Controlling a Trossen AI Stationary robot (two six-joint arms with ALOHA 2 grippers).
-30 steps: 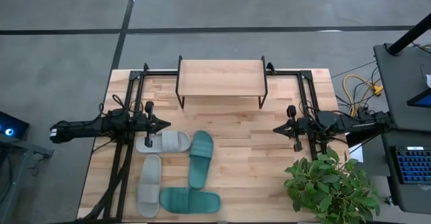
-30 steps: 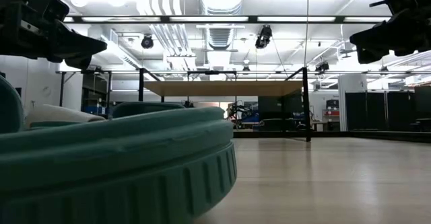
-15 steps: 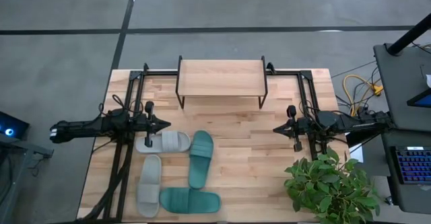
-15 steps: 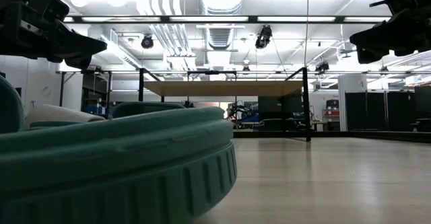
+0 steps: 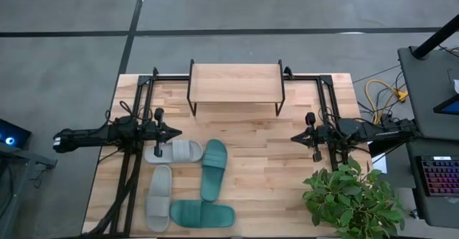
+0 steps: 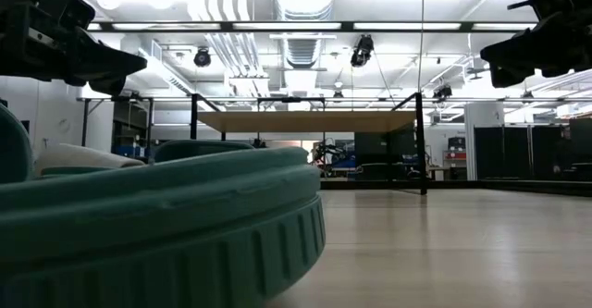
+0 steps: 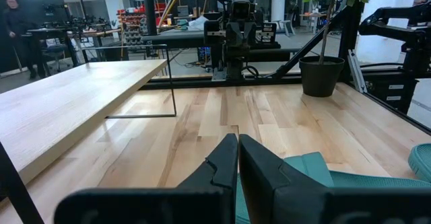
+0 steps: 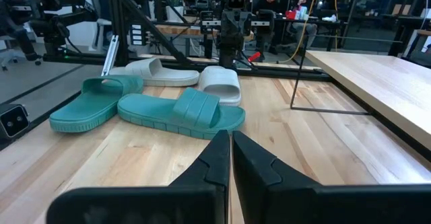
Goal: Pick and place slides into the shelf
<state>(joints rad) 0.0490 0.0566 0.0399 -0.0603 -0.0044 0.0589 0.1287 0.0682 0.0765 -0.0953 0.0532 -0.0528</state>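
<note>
Two teal-green slides lie on the table: one lengthwise near the middle, one crosswise by the near edge. Two light grey slides lie left of them, one crosswise and one lengthwise. All rest on their soles. The shelf stands on thin black legs at the far middle, with nothing on its top. My left gripper is shut, hovering just beyond the crosswise grey slide. My right gripper is shut above bare table at the right. In the right wrist view all the slides show ahead.
A potted green plant stands at the table's near right corner, close to my right arm. Black frame rails run along the table's left and right sides. Bare wood lies between the shelf and the slides.
</note>
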